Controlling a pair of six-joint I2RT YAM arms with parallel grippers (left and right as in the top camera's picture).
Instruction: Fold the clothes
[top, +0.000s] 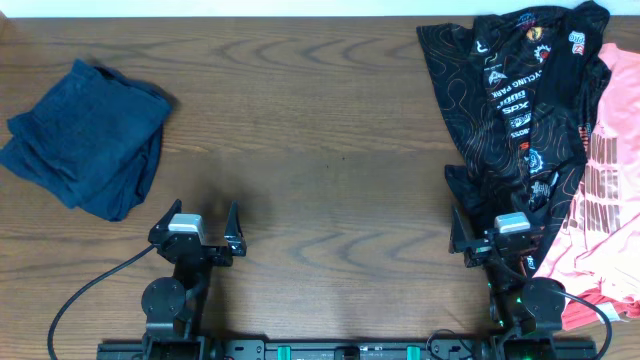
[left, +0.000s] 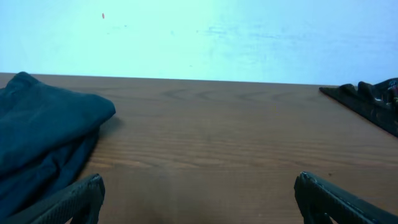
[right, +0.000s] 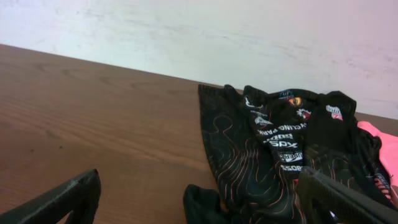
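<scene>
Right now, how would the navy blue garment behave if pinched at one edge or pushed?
Likely floppy: the navy blue garment lies bunched in soft folds, so it should sag when lifted. Pushed, it would probably wrinkle rather than slide whole across the wooden table.

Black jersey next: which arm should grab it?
Right. The right gripper sits open at the black jersey's near edge, and the cloth fills much of its wrist view. The left gripper, also open, is across the table, nearer the navy garment.
</scene>
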